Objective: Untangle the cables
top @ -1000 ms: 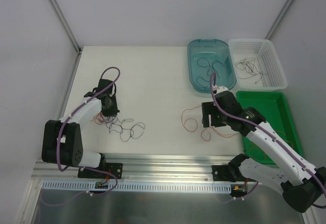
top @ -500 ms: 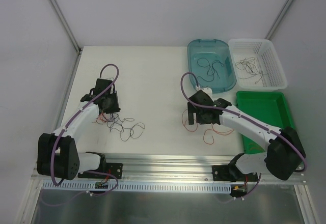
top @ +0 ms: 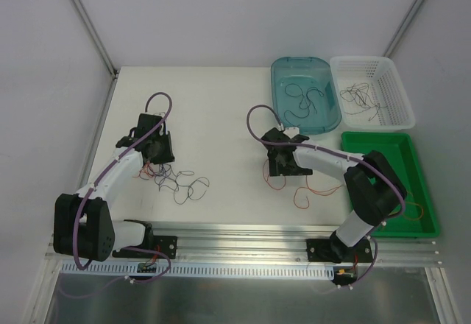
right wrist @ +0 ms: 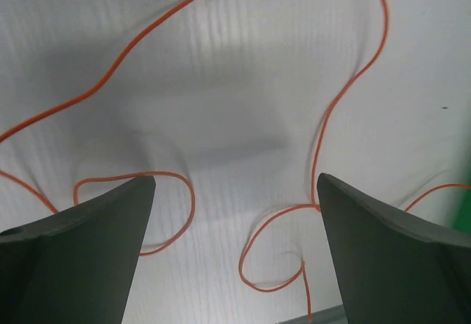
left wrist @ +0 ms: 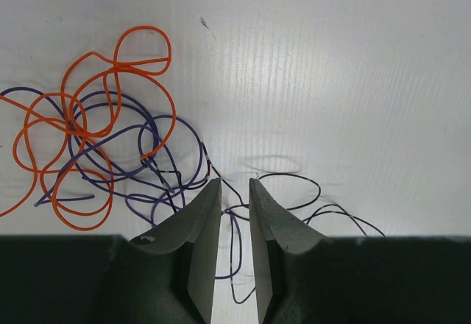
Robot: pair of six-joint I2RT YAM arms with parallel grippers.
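A tangle of thin orange, purple-blue and black cables (top: 175, 180) lies on the white table at the left. My left gripper (top: 157, 152) stands over its left end. In the left wrist view its jaws (left wrist: 234, 185) are only a narrow gap apart, with purple and black strands lying on the table between them; orange loops (left wrist: 174, 114) lie to the left. My right gripper (top: 284, 163) is wide open and low over a loose orange cable (top: 297, 188). In the right wrist view (right wrist: 235, 184) the orange cable (right wrist: 327, 118) curls between the spread fingers, untouched.
A teal bin (top: 280, 103) holding dark cables stands at the back right, a white basket (top: 403, 110) with more cables beside it. A green tray (top: 383, 137) lies at the right edge with orange wire in it. A metal rail runs along the near edge.
My right arm has moved down, bringing its gripper low over the orange cable. My left gripper has shifted slightly back over the tangle.
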